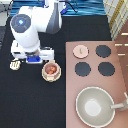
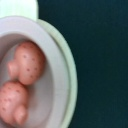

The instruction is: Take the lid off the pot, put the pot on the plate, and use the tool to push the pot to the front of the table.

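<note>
The pink-tan pot point(image 1: 50, 70) stands uncovered on the cream plate point(image 1: 50, 78) on the black table point(image 1: 30, 102), left of the stove. Its reddish inside shows. The pale-pink lid point(image 1: 80, 50) lies on the stove's top-left burner spot. The cream-white tool point(image 1: 15, 64) lies on the table at the exterior view's left. My gripper point(image 1: 33, 59) hangs raised between the tool and the pot, just up-left of the pot, holding nothing I can see. The wrist view shows the pot point(image 2: 52, 85) with two reddish lumps inside and the plate point(image 2: 71, 85) rim beneath it.
The brownish-pink stove counter point(image 1: 92, 80) fills the exterior view's right, with three bare black burners point(image 1: 103, 51). A large grey-beige sink basin with a tap sits at its bottom. The robot's white arm point(image 1: 35, 25) covers the table's top left.
</note>
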Available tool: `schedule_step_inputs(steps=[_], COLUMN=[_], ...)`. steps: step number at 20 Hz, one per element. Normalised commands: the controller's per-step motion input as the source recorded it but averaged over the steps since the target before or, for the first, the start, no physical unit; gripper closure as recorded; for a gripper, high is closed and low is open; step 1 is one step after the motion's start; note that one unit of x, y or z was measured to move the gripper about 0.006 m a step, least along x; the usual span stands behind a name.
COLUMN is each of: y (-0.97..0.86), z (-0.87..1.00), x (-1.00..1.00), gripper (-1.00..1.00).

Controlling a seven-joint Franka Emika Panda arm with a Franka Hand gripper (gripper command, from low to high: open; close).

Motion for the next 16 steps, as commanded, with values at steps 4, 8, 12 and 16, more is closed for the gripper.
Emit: schedule_step_inputs(steps=[4, 8, 12, 16], y=[-0.74, -0.64, -0.48, -0.27], z=[0.24, 0.19, 0.07, -0.04], x=[-0.43, -0.59, -0.75, -0.91], gripper=[-1.0, -1.0, -1.0, -1.0])
